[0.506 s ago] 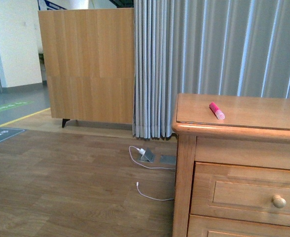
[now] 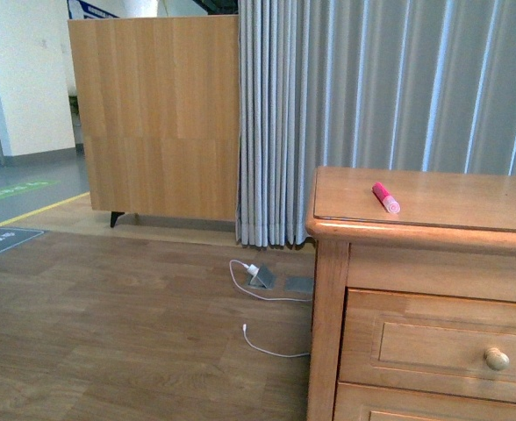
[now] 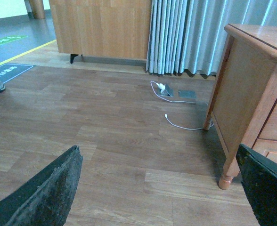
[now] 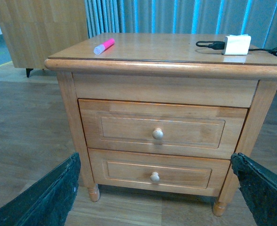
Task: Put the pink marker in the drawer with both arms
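Note:
The pink marker lies on top of the wooden dresser, near its left side, and in the right wrist view the pink marker rests at the front left of the top. The top drawer is closed, and its round knob faces my right gripper. That gripper is open, low in front of the dresser and apart from it. My left gripper is open above bare floor, left of the dresser's side. Neither arm shows in the front view.
A white charger block with a black cable sits on the dresser top at the right. The lower drawer is closed. A white cable and a floor socket lie by the grey curtain. A wooden panel stands behind.

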